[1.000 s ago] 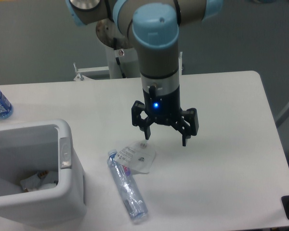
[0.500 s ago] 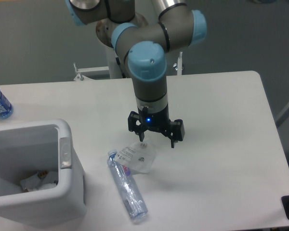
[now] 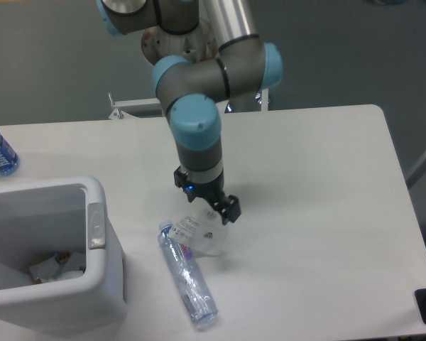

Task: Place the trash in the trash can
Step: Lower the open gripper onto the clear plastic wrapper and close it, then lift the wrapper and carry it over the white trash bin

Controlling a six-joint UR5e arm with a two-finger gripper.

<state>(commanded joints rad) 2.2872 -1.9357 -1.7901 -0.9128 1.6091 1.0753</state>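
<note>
Camera view: trash can holds crumpled wrappers.

packet label print blurred, bottle labels illegible, no legible txt

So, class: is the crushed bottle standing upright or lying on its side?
Lying on its side: the crushed bottle rests lengthwise on the table, cap toward the packet.

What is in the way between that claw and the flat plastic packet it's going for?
Nothing visible. The gripper hangs open right over the packet, with only air between. The crushed bottle lies along the packet's left edge, beside the way down, not across it.
</note>
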